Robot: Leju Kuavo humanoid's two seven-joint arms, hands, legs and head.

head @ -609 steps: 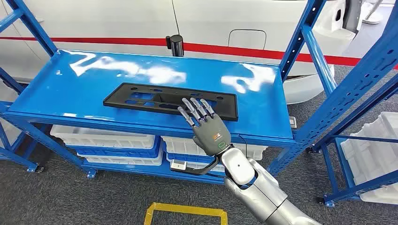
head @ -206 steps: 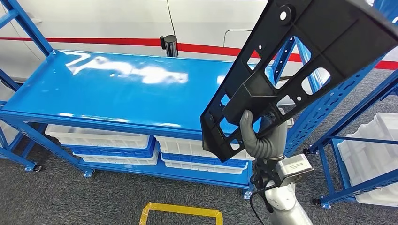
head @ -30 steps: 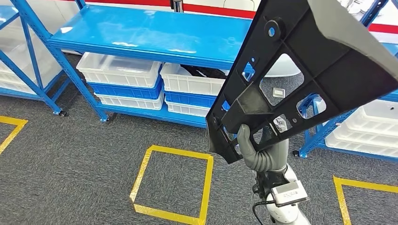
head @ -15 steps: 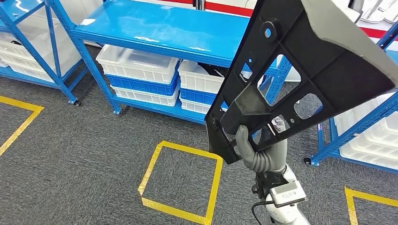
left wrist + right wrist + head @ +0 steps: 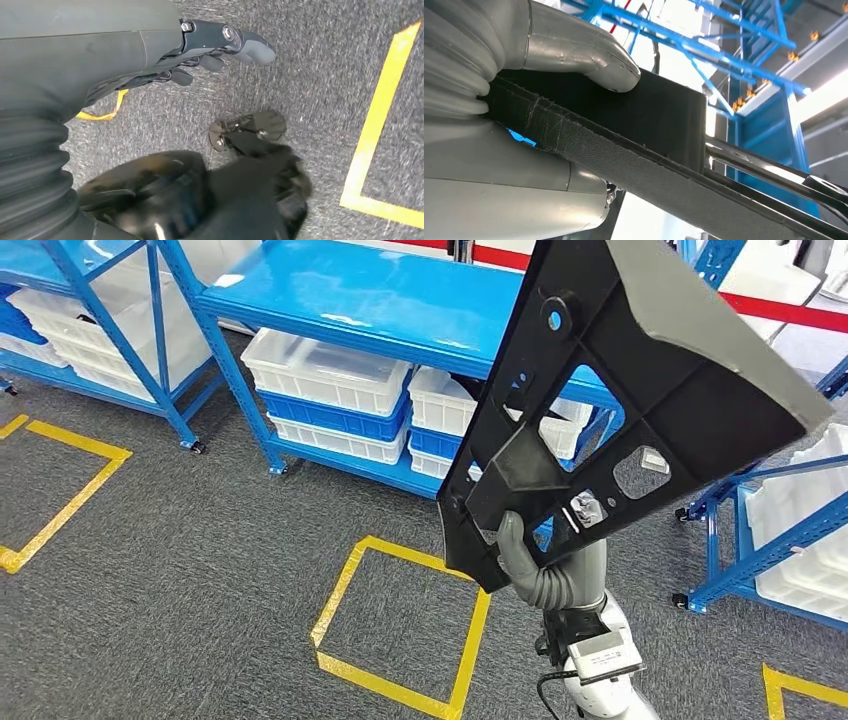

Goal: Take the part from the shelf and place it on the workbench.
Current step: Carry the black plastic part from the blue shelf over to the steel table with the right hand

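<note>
black plastic part (image 5: 640,390) is gripped at its lower end by the right hand (image 5: 545,565), held high at frame right. top-heavy; could pivot or clip the shelf (image 5: 380,300). left hand (image 5: 215,42) hangs empty, fingers loosely extended.

Black part (image 5: 640,390) upright in right hand (image 5: 545,565)

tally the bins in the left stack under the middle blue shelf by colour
white bins: 2
blue bin: 1
total: 3
</note>
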